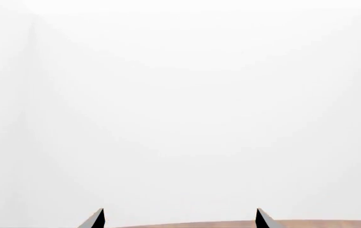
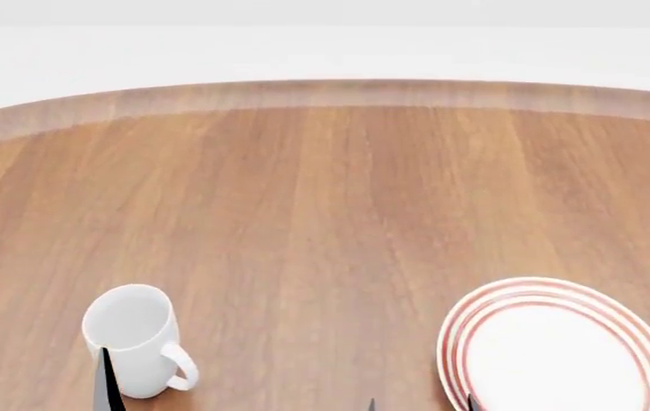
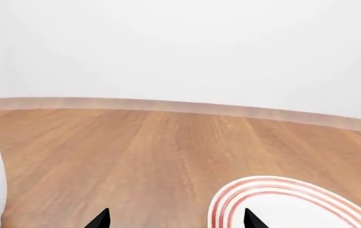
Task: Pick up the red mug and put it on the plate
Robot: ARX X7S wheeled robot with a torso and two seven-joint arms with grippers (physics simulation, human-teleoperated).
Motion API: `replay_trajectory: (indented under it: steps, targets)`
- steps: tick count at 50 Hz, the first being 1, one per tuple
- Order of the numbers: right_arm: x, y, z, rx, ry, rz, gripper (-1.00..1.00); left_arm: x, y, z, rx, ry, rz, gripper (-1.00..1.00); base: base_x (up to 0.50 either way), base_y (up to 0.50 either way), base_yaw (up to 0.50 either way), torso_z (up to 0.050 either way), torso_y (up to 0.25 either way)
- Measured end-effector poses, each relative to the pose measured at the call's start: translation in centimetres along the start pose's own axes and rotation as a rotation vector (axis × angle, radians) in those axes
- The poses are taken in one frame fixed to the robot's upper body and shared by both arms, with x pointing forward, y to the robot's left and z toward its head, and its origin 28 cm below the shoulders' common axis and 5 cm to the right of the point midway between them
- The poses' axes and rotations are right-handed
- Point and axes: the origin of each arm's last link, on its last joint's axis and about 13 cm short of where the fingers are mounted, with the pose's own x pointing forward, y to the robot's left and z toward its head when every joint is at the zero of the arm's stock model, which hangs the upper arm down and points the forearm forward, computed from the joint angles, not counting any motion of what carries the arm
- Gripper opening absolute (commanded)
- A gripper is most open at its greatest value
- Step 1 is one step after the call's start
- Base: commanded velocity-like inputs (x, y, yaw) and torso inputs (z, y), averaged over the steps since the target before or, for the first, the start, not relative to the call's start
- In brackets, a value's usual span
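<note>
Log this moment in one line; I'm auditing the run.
red mug: not in view | plate: empty | white mug: upside down, apart from plate | left end effector: open | right end effector: open

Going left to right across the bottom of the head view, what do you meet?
Left hand, overlapping the white mug → right hand's fingertips, barely showing → plate. No red mug is in view.

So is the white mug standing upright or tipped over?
Neither: the white mug stands upside down on its rim on the table, its base facing up and its handle at the side.
</note>
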Motion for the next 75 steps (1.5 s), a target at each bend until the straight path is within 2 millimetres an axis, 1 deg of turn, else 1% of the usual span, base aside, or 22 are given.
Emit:
replay_trajectory:
  steps: [12,16,20,24,32,43,49,56,64,75]
  targets:
    - [-0.2,0.0,0.1,-0.011,-0.005,0.002,1.00,0.0,0.0,0.0,-0.002,0.001,0.001,1.00,0.00,0.00,0.00,0.000,0.000]
    - [-0.6,-0.1,0.6,-0.026,-0.008,0.001,1.00,0.0,0.0,0.0,-0.003,0.001,0.002,1.00,0.00,0.00,0.00,0.000,0.000]
    - [-1.5,-0.3,1.4,-0.053,-0.016,0.005,1.00,0.0,0.0,0.0,-0.004,0.002,0.001,1.00,0.00,0.00,0.00,0.000,0.000]
    - [-2.8,-0.4,2.2,-0.081,-0.029,0.007,1.00,0.0,0.0,0.0,-0.005,0.002,0.000,1.00,0.00,0.00,0.00,0.000,0.000]
    - [-6.2,-0.8,3.8,-0.140,-0.062,0.013,1.00,0.0,0.0,0.0,-0.009,0.004,-0.002,1.00,0.00,0.00,0.00,0.000,0.000]
    - [-10.9,-0.9,4.9,-0.190,-0.096,0.025,1.00,0.0,0.0,0.0,-0.014,0.003,-0.006,1.00,0.00,0.00,0.00,0.000,0.000]
    - [-12.9,-1.0,4.8,-0.198,-0.100,0.035,1.00,0.0,0.0,0.0,-0.017,0.002,-0.008,1.00,0.00,0.00,0.00,0.000,0.000]
    - [-14.4,-1.0,4.2,-0.194,-0.095,0.050,1.00,0.0,0.0,0.0,-0.019,0.002,-0.010,1.00,0.00,0.00,0.00,0.000,0.000]
    - [-15.7,-0.9,3.2,-0.220,-0.075,0.069,1.00,0.0,0.0,0.0,-0.021,0.001,-0.011,1.00,0.00,0.00,0.00,0.000,0.000]
    - [-16.8,-0.4,1.7,-0.261,-0.040,0.117,1.00,0.0,0.0,0.0,-0.021,0.001,-0.011,1.00,0.00,0.00,0.00,0.000,0.000]
